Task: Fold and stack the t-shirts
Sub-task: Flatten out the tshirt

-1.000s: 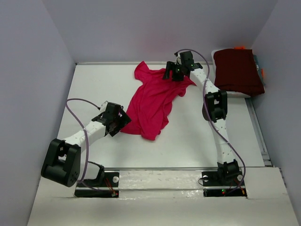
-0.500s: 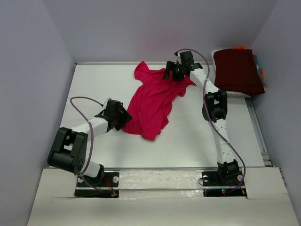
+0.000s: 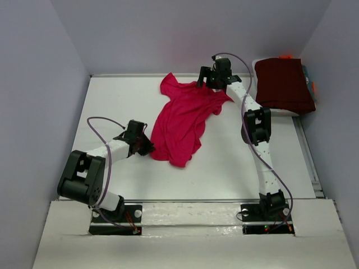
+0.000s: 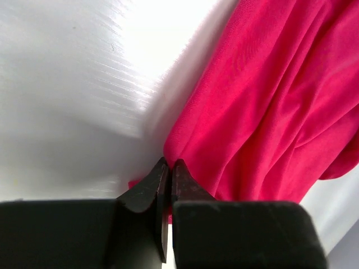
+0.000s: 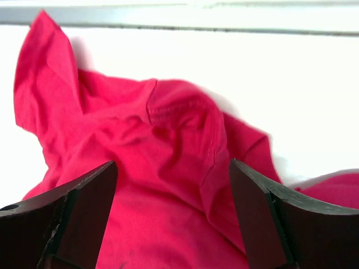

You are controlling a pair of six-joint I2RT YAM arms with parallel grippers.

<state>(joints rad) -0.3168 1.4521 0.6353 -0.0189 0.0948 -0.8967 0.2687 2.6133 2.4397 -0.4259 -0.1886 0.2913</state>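
I see left end effector pinching the near edge of the pink t-shirt on the counter; right end effector spread wide over its far end.

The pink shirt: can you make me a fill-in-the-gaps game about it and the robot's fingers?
The left fingers are pinched ___ on the edge of the pink t-shirt.
The right fingers stand wide ___ above that shirt.
The folded t-shirt at the far right is dark ___.
Missing words: shut, open, maroon.
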